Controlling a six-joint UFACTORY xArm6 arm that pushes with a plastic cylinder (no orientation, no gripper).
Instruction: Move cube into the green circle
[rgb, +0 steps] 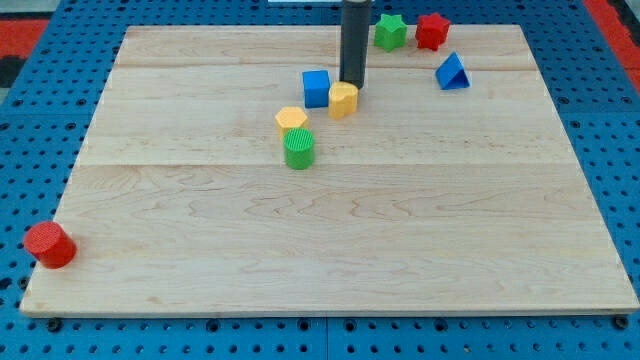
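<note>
The blue cube sits on the wooden board a little above centre. The green cylinder, round on top, stands below it and slightly to the view's left. My tip is at the end of the dark rod, just to the right of the blue cube and touching the top edge of a yellow block. A yellow hexagonal block lies between the cube and the green cylinder, touching the cylinder's top.
A green star block and a red star block sit near the board's top edge. A blue triangular block lies at the upper right. A red cylinder stands at the board's left edge, low down.
</note>
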